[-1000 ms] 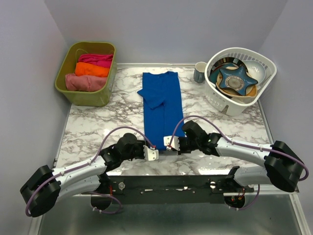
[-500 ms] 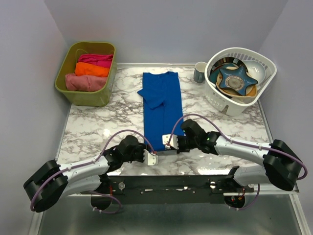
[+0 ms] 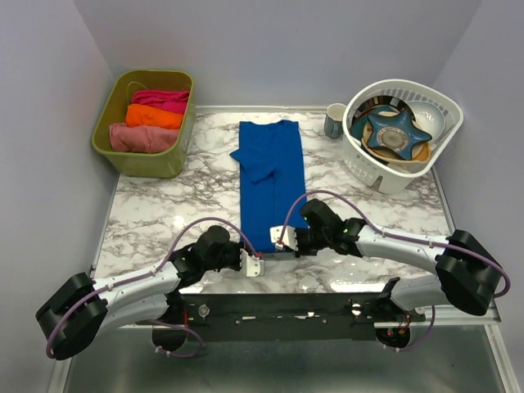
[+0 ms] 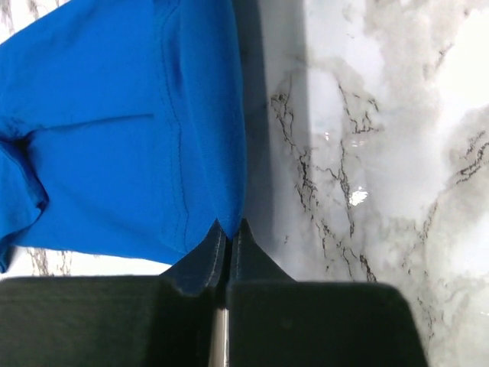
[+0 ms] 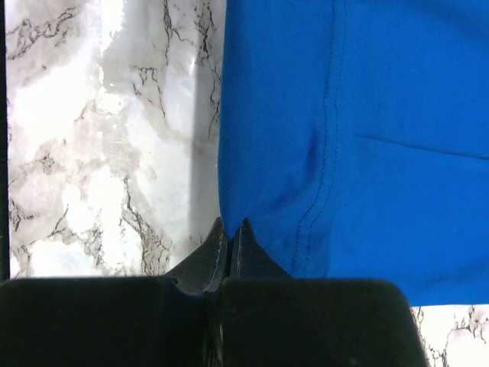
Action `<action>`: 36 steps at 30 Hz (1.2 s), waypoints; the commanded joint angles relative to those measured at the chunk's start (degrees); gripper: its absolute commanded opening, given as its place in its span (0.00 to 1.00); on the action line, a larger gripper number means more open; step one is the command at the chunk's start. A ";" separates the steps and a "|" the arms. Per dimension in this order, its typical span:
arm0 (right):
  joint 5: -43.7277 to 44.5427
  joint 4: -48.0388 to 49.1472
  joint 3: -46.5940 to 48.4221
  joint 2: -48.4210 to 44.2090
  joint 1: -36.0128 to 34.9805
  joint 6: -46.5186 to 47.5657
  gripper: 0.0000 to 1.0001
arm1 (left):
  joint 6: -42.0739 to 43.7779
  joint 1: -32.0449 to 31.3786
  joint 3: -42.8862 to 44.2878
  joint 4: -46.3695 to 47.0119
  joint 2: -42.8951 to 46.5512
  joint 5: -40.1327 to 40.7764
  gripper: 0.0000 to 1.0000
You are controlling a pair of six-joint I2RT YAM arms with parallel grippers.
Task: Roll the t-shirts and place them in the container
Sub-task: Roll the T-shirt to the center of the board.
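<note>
**Both jaws set on the near hem; no roll started yet**

The t-shirt (image 3: 272, 176) lies on the marble desk (image 3: 164, 205), just to the right of the green bin (image 3: 147, 164). It is folded into a long, narrow blue strip. One end of the strip is level with the bin and the other reaches toward the arm bases, with a sleeve flap turned over near the bin-level end.

The left gripper (image 3: 255, 264) sits at the hem corner on the bin's side of the strip, at the end away from the bin. Its wrist view shows the jaws drawn almost together, the tips pinching the hem edge itself at the corner. I read that as a pinch on the fabric, though the corner itself is hidden under the jaws.

The right gripper (image 3: 284, 237) is at the opposite hem corner, on the side facing away from the bin. Its jaws are fully closed with the tips meeting the shirt's edge in the same way, so it too appears to have hold of the hem.

Judged against the task, this shirt is folded but not rolled, with the hem lifted off the desk between the grippers. Rolling the strip from the hem toward its bin-level end is all left to do. Three rolled garments (image 3: 143, 137) in pink, orange and magenta already fill the bin, which suggests that is where finished rolls go. This shirt would probably go in there once it is rolled.
</note>
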State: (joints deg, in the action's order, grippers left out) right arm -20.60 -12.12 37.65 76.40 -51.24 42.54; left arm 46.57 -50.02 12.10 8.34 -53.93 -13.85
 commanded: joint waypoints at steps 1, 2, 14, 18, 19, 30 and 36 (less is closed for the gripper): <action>-4.00 -3.43 1.90 0.15 0.09 1.75 0.01 | 0.37 -0.43 3.19 -6.04 0.23 -3.82 0.00; -4.71 -4.31 2.16 -0.11 0.18 2.19 0.01 | -0.42 -0.43 3.72 -8.40 0.40 -5.73 0.00; -21.84 -30.94 9.98 -1.61 4.30 10.88 0.01 | -11.58 -0.34 17.26 -34.97 4.62 -15.25 0.00; -25.97 -36.74 13.67 2.95 8.07 14.05 0.01 | -10.54 0.36 19.53 -38.74 2.71 -17.17 0.00; -26.59 -38.92 15.85 5.57 8.96 14.84 0.01 | -10.10 0.54 20.33 -39.62 1.56 -18.66 0.00; -30.11 -57.13 30.28 24.93 16.52 28.82 0.02 | 4.39 15.47 35.07 -55.09 -21.00 -32.02 0.00; -28.80 -59.95 36.08 31.69 18.11 30.40 0.02 | 8.36 19.52 42.03 -59.49 -30.78 -33.97 0.00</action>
State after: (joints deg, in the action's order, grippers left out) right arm -50.85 -64.05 69.82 103.59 -34.70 69.60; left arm 49.52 -33.08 49.93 -42.00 -79.57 -44.40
